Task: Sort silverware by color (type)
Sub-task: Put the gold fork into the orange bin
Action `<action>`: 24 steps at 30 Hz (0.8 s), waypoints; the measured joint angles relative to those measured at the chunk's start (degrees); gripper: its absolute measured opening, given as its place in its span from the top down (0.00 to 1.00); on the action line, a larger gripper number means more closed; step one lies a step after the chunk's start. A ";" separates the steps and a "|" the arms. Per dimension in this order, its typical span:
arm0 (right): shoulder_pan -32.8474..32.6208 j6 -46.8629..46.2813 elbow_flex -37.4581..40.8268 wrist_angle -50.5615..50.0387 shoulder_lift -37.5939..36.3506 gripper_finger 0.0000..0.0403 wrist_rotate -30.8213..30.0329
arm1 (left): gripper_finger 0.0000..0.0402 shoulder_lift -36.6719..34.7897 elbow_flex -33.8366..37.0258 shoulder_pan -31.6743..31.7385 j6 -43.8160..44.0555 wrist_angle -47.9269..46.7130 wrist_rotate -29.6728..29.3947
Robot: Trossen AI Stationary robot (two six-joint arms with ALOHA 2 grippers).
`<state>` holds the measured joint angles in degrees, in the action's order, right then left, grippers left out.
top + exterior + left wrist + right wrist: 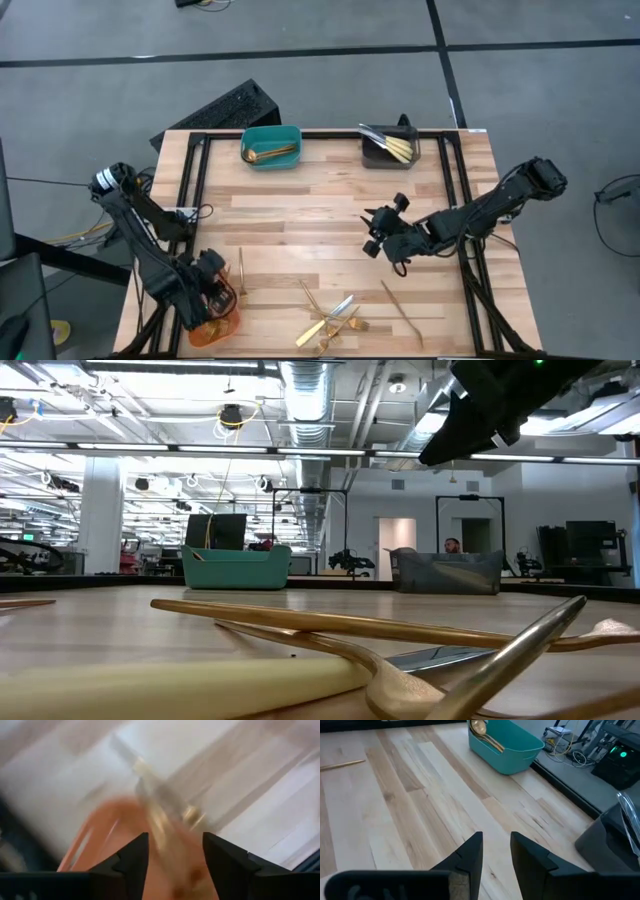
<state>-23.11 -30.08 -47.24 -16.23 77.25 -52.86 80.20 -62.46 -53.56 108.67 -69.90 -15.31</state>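
Observation:
Gold silverware lies loose near the table's near edge: one piece (241, 270), a crossed heap with a silvery-bladed knife (332, 315) and a long piece (400, 310). The heap fills the low view's foreground (350, 625). My left gripper (214, 298) hangs open over the orange bin (216, 332) at the near left corner. In its wrist view a blurred gold piece (160, 812) shows past the parted fingers (175, 850), over the bin (100, 840); I cannot tell whether it touches them. My right gripper (372, 232) (496, 845) hovers mid-table, fingers narrowly apart and empty.
A teal bin (272, 147) (506, 745) holding gold spoons and a dark grey bin (390, 150) holding silvery-bladed knives with cream handles stand along the far edge. Bare wood lies between them and the heap. A person (452, 545) shows in the room beyond the table.

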 joint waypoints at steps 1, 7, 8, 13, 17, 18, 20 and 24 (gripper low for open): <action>-0.15 -0.10 0.00 -0.02 0.00 0.69 -0.01 | 0.56 -0.72 0.00 0.32 -0.01 0.53 -2.99; -1.34 -1.07 0.00 -0.27 0.00 0.69 0.01 | 0.54 -0.30 -0.08 3.91 -10.65 5.92 -23.87; -1.46 -1.61 0.00 -0.67 0.00 0.69 0.18 | 0.55 0.85 -0.09 5.27 -12.45 5.89 -24.19; -1.70 -7.38 0.00 -6.02 0.00 0.69 1.73 | 0.57 7.80 0.87 12.33 -15.49 4.37 -15.19; -1.68 -11.19 -0.02 -9.21 0.00 0.69 1.95 | 0.57 12.20 0.87 17.70 -20.16 4.47 -6.82; -1.68 -11.90 -0.01 -9.81 0.00 0.69 1.96 | 0.57 13.07 0.87 18.70 -21.75 4.63 -5.57; -1.71 -12.95 -0.01 -10.37 0.00 0.69 1.95 | 0.57 15.12 0.87 20.45 -23.75 4.99 -3.35; -1.73 -13.45 -0.02 -10.73 0.44 0.69 1.90 | 0.57 18.13 0.87 22.14 -26.14 4.89 2.17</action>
<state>-24.84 -43.53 -47.27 -26.96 77.69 -50.97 98.33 -61.58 -31.42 82.53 -65.00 -13.14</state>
